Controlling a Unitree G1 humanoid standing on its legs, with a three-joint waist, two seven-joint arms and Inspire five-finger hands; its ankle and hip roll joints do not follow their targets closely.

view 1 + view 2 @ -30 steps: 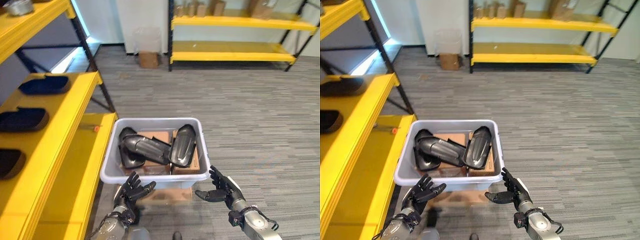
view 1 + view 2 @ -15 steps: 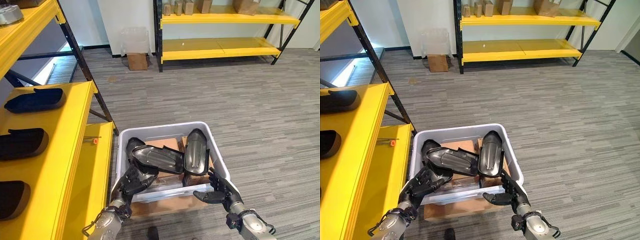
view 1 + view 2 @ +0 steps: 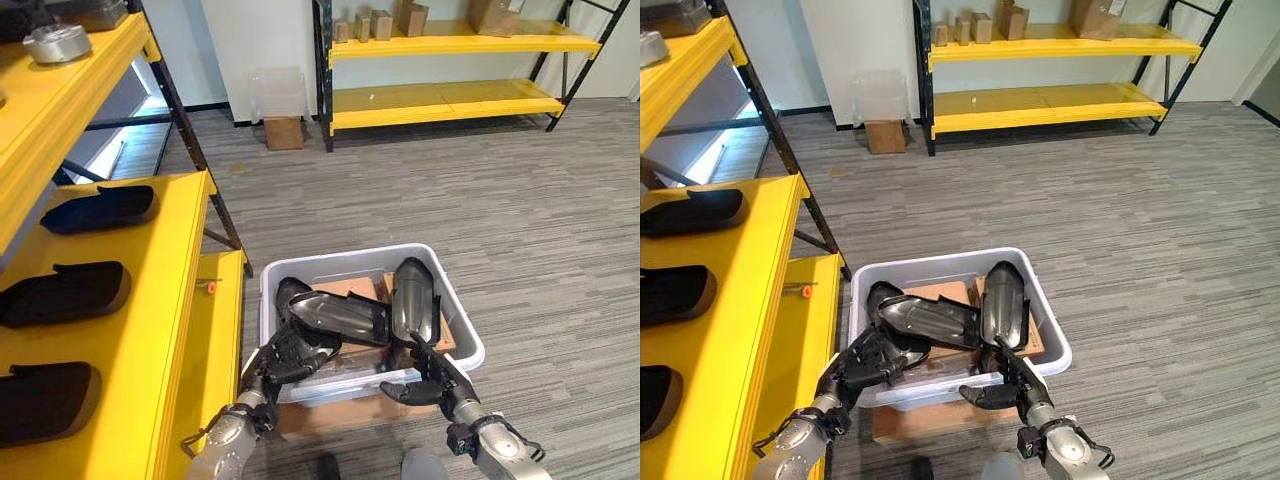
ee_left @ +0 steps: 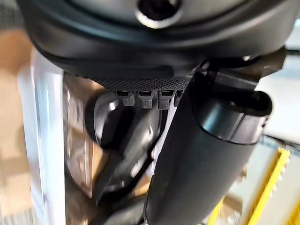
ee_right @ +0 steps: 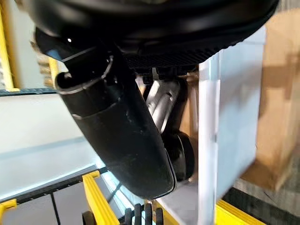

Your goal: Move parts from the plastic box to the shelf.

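We see the yellow metal shelf (image 3: 150, 300) on our left, dark moulded parts already lying on its tiers. The pale grey plastic box (image 3: 455, 325) sits on a cardboard box just beside it, holding long black glossy parts (image 3: 340, 315). Middle part's long axis runs left-right, the right-hand one's front-back. Left hand (image 3: 285, 358) reaches over the near rim, fingers open at a part; it isn't gripping. Right hand (image 3: 425, 385) reaches to the right-hand part, holding nothing.
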